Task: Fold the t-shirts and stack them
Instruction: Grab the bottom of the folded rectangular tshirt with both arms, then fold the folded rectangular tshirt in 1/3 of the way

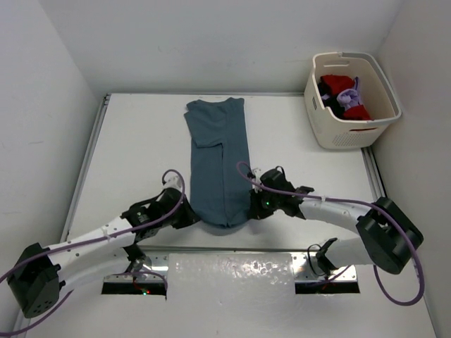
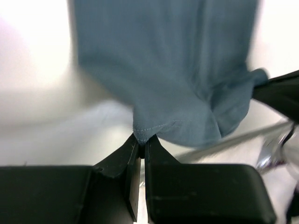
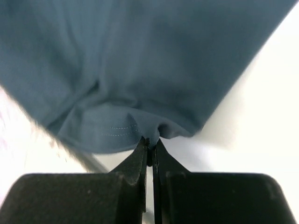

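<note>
The teal-blue t-shirt (image 1: 218, 158) lies folded into a long narrow strip down the middle of the table, collar end far, hem end near. My left gripper (image 1: 192, 217) is shut on the hem's near left corner (image 2: 142, 132). My right gripper (image 1: 252, 210) is shut on the hem's near right corner (image 3: 152, 135). The near end is lifted and bunched between the two grippers. The black, red and lavender purple shirts (image 1: 345, 95) sit crumpled in the basket.
A cream laundry basket (image 1: 352, 134) stands at the far right corner of the table. White walls close in the table on the left, back and right. A shiny plastic sheet (image 1: 232, 271) lies between the arm bases at the near edge.
</note>
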You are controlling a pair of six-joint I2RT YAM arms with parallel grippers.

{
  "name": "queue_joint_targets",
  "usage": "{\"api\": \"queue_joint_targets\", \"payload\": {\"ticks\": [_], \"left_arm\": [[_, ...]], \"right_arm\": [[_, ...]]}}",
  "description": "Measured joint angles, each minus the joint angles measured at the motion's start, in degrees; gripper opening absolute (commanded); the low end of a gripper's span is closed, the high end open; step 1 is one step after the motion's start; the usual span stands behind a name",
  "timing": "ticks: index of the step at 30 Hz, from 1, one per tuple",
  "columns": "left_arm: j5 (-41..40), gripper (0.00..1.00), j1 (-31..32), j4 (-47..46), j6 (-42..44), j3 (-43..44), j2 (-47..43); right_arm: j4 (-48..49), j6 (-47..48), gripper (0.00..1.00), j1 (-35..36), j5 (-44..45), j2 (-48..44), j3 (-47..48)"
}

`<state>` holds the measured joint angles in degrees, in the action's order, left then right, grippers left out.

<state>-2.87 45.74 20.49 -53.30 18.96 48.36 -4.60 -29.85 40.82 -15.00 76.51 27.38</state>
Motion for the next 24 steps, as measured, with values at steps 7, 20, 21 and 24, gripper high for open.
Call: {"api": "queue_joint_targets", "payload": {"ticks": [7,20,21,24], "left_arm": [[-11.9,0.0,-0.5,0.0,3.2,11.3,5.7],[-19.1,0.0,-10.3,-10.6,13.5,24.7,25.4],[-19.0,0.0,-11.3,-11.7,14.3,25.8,27.0],[-18.4,0.0,-13.7,-14.6,16.3,27.8,30.2]], "right_arm": [[0.3,3.1,0.0,-2.7,5.9,2.9,10.7],[3.4,4.0,0.0,-11.4,7.4,15.6,27.3],[3.9,4.1,0.0,-11.7,7.4,16.3,28.5],[4.7,4.4,0.0,-12.6,7.3,18.4,31.1]]}}
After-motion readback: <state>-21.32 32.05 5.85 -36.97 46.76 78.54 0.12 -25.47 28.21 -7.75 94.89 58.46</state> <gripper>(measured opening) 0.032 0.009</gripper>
